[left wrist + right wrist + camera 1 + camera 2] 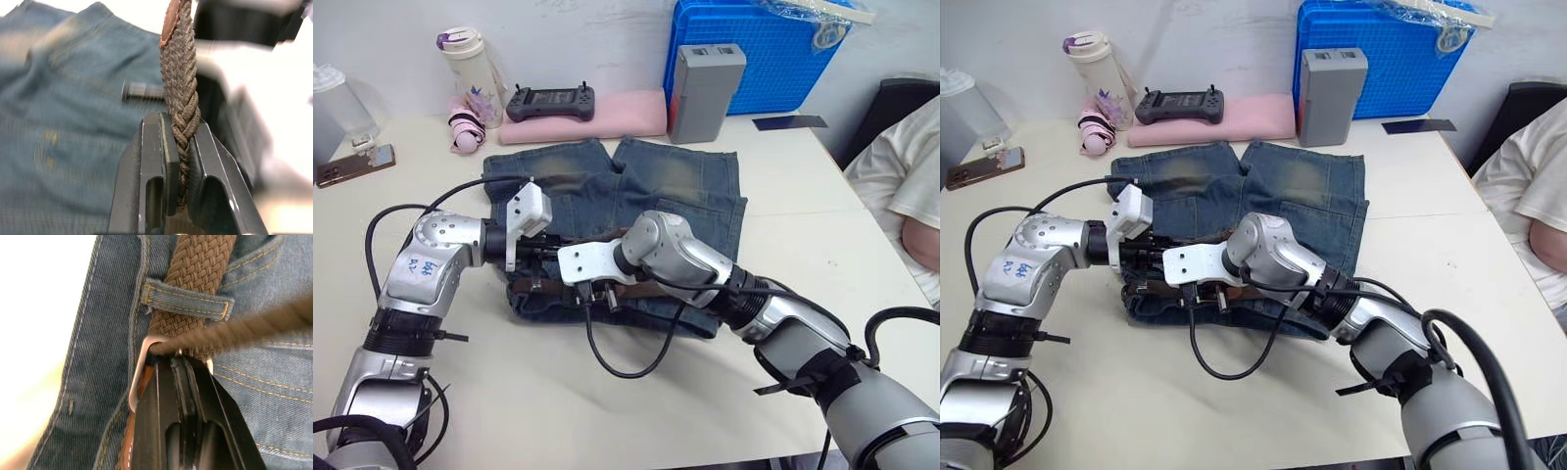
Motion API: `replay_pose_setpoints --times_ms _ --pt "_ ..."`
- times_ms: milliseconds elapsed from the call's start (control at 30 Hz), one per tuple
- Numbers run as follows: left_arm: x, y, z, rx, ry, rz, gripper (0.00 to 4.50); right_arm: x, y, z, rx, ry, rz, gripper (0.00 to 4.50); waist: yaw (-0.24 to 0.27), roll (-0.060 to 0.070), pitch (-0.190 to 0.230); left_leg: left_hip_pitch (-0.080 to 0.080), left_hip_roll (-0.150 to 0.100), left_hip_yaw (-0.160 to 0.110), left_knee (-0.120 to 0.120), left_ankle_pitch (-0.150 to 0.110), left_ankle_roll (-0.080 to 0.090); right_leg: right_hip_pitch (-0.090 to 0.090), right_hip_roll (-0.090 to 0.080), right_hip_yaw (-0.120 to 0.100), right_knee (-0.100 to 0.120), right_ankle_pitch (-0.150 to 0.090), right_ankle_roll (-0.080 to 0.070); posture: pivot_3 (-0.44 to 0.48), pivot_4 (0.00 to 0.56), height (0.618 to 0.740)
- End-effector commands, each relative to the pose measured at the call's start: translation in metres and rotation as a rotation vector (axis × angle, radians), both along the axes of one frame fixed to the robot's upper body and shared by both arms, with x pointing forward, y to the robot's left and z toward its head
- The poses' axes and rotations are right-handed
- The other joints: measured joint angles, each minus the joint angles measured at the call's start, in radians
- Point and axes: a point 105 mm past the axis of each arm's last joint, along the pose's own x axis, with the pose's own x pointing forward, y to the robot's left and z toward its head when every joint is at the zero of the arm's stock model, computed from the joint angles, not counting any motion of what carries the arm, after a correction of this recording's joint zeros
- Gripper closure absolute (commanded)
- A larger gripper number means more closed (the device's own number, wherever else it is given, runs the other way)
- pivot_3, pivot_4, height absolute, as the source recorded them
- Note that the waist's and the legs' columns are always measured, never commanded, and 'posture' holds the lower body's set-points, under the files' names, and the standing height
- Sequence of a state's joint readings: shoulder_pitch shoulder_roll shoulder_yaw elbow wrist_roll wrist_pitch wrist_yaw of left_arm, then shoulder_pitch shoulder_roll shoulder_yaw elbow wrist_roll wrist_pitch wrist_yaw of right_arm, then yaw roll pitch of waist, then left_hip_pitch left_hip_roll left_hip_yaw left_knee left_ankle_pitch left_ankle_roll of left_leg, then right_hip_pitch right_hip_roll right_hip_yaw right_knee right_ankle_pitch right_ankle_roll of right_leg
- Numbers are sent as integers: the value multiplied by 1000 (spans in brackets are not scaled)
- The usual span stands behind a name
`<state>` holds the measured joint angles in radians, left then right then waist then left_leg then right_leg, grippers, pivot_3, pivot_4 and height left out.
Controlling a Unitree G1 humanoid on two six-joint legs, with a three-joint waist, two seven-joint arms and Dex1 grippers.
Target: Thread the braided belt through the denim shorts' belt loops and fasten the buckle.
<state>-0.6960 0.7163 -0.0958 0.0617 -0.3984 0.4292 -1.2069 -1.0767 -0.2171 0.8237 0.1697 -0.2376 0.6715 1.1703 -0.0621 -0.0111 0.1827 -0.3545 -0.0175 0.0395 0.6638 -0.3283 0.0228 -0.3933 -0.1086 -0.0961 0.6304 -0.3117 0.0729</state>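
Braided belt (180, 93) tip clamped in left end effector (178, 147), held for feeding. Buckle (142, 367) pinned by clenched right end effector (182, 363) on denim shorts (685, 186) waistband, beside threaded belt loop (188, 298).

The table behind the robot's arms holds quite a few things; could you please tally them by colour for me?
Blue: 2, denim shorts and crate
Pink: 2, cushion and strap bundle
Grey: 1, box
Black: 2, handheld controller and flat plate
Brown: 2, braided belt and phone
White: 2, bottles
Total: 11
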Motion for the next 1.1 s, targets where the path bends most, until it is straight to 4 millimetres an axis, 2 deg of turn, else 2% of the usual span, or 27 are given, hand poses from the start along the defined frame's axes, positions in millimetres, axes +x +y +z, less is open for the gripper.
replay_pose_setpoints --times_ms 33,300,400,567,800,1100 --pt "-4 -6 43 -46 -122 -85 4500 -31 -18 -80 -197 232 8 4449 -3 1 0 0 0 0 0 0 0 0 0 0 0 0 0 0 150 725" --pt "-2 -27 91 -112 -181 -212 4500 -36 -18 -86 -208 236 32 4449 1 0 0 1 1 0 1 1 -2 0 0 -4 6 -1 -3 0 150 725" --pt "-8 -35 99 -123 -184 -272 4500 -37 -17 -87 -206 237 39 4449 2 0 0 1 2 -1 1 2 -3 -1 0 -5 7 -2 -4 0 150 725" --pt "-21 -61 116 -170 -171 -422 4500 -37 -16 -86 -207 231 49 4449 5 0 0 0 2 -1 1 2 -3 -1 0 -6 7 -2 -4 0 150 725" --pt "-30 -98 129 -235 -174 -554 4500 -38 -16 -86 -210 232 60 4449 11 0 0 -2 2 -2 2 2 -3 -1 0 -7 7 -2 -4 0 150 725" --pt "-33 -125 134 -316 -137 -635 4500 -40 -18 -89 -230 232 76 4449 34 0 0 -2 1 -2 3 2 -3 -1 0 -7 6 -2 -4 0 150 725"
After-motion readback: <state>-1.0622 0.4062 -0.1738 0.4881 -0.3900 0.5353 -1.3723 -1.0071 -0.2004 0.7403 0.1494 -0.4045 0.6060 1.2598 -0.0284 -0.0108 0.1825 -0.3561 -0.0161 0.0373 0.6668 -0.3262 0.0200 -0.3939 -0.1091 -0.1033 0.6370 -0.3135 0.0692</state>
